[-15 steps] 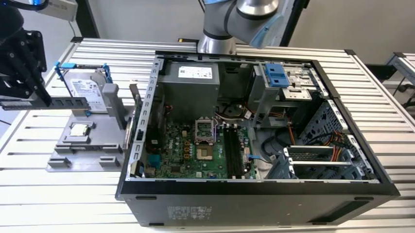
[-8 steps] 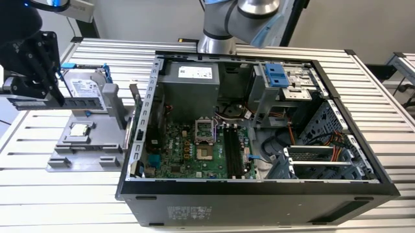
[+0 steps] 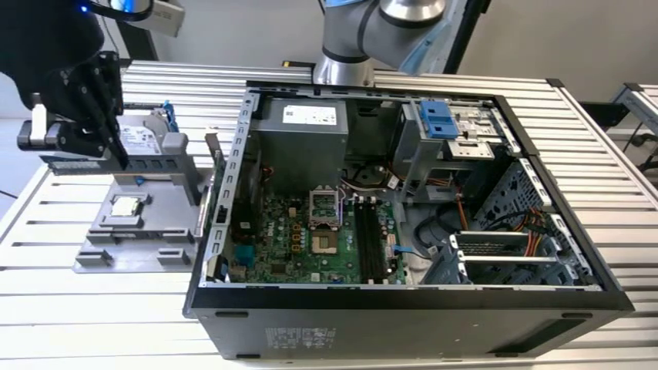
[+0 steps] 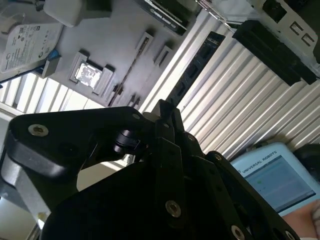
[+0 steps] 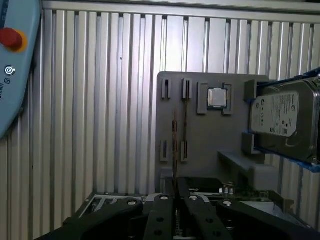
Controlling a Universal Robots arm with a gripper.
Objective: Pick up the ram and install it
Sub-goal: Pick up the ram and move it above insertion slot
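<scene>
Exterior view: the gripper (image 3: pixel 111 156) hangs high at the exterior view's left, over the grey parts tray (image 3: pixel 103 258) on the slatted counter (image 3: pixel 103 324).
Gripper state: clenched on the ram (image 3: pixel 64 164), with the board pinched between its black fingers.
Ram, exterior view: it lies level, its middle in the fingertips and its ends poking out to the left and right of them, higher in the frame than the tray's flat base.
Ram, second wrist view: there it is, the ram (image 4: pixel 197 62), a dark stick with black chips running straight out from the closed tips.
Ram, first wrist view: the ram (image 5: pixel 174 145) shows edge-on as a thin line coming out of the gripper, with the tray's narrow slots behind it.
Tray: the processor chip (image 3: pixel 125 206) sits in its pocket, and the hard drive (image 3: pixel 139 142) stands in a blue bracket just behind the gripper.
Computer case: the case (image 3: pixel 411 299) lies open at centre frame, its memory slots (image 3: pixel 368 239) well apart from the ram, toward the exterior view's right.
</scene>
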